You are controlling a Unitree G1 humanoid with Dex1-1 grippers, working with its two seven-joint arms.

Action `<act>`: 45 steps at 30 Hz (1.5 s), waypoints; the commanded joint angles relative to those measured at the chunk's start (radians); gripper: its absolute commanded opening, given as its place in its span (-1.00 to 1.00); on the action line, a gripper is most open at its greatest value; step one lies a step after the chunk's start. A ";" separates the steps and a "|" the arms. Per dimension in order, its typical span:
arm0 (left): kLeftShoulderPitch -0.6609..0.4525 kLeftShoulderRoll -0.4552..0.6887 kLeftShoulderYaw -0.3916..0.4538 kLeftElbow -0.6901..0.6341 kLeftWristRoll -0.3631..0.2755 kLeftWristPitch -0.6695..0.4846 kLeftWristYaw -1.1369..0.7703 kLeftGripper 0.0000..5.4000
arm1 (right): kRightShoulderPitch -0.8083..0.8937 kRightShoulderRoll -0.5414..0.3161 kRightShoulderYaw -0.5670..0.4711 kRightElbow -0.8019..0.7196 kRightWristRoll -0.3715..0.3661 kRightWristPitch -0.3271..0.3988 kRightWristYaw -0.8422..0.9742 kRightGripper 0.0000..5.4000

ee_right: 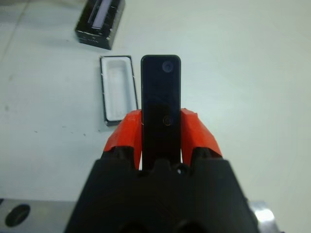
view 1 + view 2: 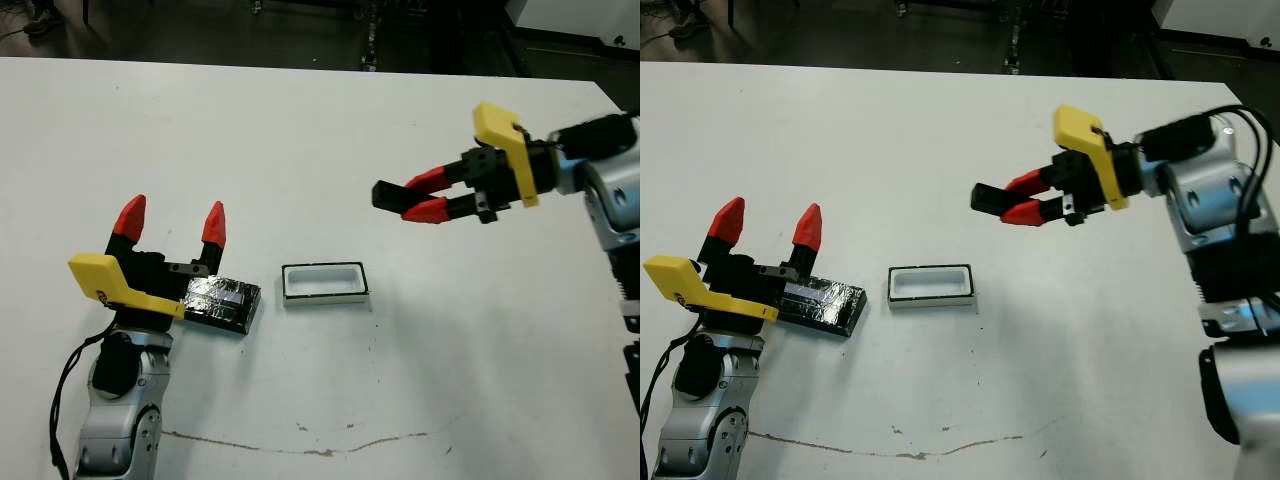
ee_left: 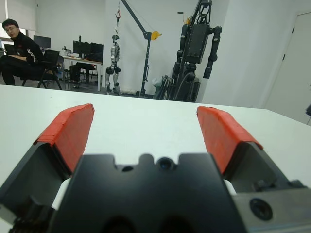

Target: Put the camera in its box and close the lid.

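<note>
Currently, starting at the nine o'clock side of the white table (image 2: 300, 150), the left gripper (image 2: 172, 222) is held still in the air with its two red-tipped fingers spread wide and nothing between them. The lid (image 2: 222, 302), glossy and crinkled, lies on the table just at that gripper's three o'clock side, partly tucked behind its black body; the gripper does not touch it. Next comes the box (image 2: 324, 282), sitting open near the table's centre with its white inside empty, close beside the lid but apart from it.

Over toward three o'clock, the right gripper (image 2: 410, 198) hangs in the air well above and beyond the box, fingers pinching the camera (image 1: 161, 104). In the right wrist view the slim black bar stands out past the fingertips, gripped along its lower half, and the box lies beside its line, not under it.

The risks, as I judge them, lie in the placement. The camera is nearly as long as the tray's hollow, so a slightly skewed or off-centre descent could land one end on the rim, tipping the light tray or leaving the bar propped. Releasing too high could bounce it out. Afterward, the left gripper could nudge the lid away instead of lifting it.
</note>
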 commanded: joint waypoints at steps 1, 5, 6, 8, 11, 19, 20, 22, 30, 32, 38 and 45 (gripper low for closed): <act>0.008 0.005 -0.002 0.002 0.012 0.006 0.004 1.00 | -0.039 0.056 0.033 0.066 -0.005 -0.007 0.030 -0.38; 0.009 0.004 -0.003 -0.002 0.012 0.012 0.009 1.00 | -0.063 0.133 0.054 0.156 -0.008 -0.048 0.065 -0.38; 0.009 0.003 -0.003 -0.004 0.012 0.014 0.011 1.00 | -0.062 0.150 0.059 0.166 -0.017 -0.076 0.059 -0.38; 0.008 0.003 -0.003 -0.003 0.008 0.013 0.009 1.00 | -0.063 0.180 0.076 0.170 -0.035 -0.094 0.048 -0.38; 0.010 0.000 -0.003 -0.002 0.004 0.011 0.010 1.00 | -0.049 0.207 0.086 0.172 -0.047 -0.100 0.039 -0.38; 0.016 0.001 -0.003 -0.004 0.002 0.014 0.011 1.00 | -0.001 0.236 0.101 0.181 -0.067 -0.077 0.006 -0.38; 0.016 0.002 -0.003 -0.003 0.002 0.014 0.010 1.00 | 0.000 0.241 0.100 0.185 -0.065 -0.075 0.005 -0.38; 0.016 0.000 -0.004 -0.001 -0.001 0.013 0.009 1.00 | 0.002 0.249 0.096 0.185 -0.063 -0.072 0.001 -0.38; 0.018 0.001 -0.005 0.002 0.010 0.005 0.012 1.00 | 0.007 0.273 0.101 0.184 -0.069 -0.077 -0.006 -0.38; 0.019 0.001 -0.003 0.003 0.009 0.006 0.012 1.00 | 0.010 0.276 0.105 0.182 -0.072 -0.076 -0.009 -0.38; 0.018 0.000 0.000 0.007 -0.003 0.001 0.004 1.00 | 0.024 0.280 0.103 0.188 -0.061 -0.054 0.002 -0.38; 0.020 0.000 -0.002 0.004 0.000 0.004 0.008 1.00 | 0.029 0.281 0.112 0.184 -0.065 -0.037 0.011 -0.38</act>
